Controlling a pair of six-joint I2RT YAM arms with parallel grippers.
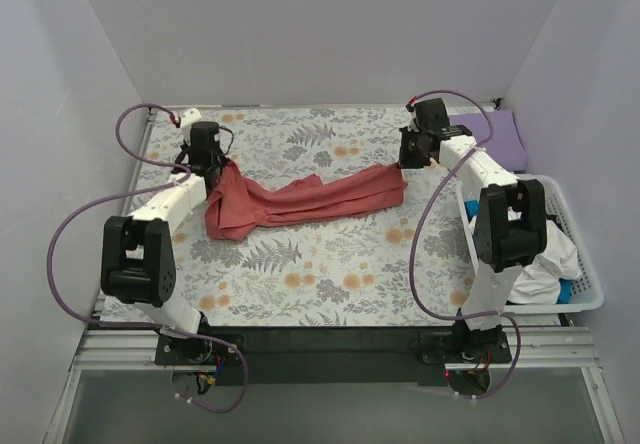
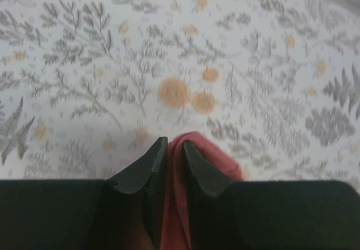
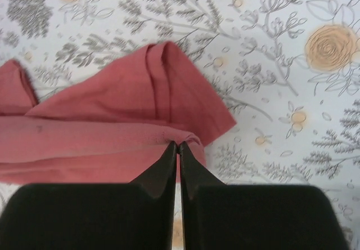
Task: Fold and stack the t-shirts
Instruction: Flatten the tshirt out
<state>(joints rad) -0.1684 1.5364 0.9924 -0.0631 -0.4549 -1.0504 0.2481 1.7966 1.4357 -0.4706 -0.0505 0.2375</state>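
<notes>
Basket [image 1: 583, 239]: white slatted plastic, at the right edge of the table [image 1: 330, 274], which is covered in a floral print. Contents: bunched white cloth [image 1: 545, 259], with a blue piece [image 1: 567, 291] showing at the near end.

Red t-shirt [image 1: 310, 199]: salmon-red, on the table to the left of the basket and apart from it. It is drawn out into a long rumpled band. The long axis runs left to right, and the end nearer the basket sits slightly farther back. The end away from the basket is bunched and wider.

Purple t-shirt [image 1: 495, 136]: lavender, lying flat beyond the basket's far end, in the far right corner.

Left pincer [image 2: 174, 143]: slightly open around the red t-shirt at the end farthest from the basket, with cloth between the fingers.

Right pincer [image 3: 177, 144]: closed on the red t-shirt's hem at the end nearest the basket, fingertips almost meeting.
</notes>
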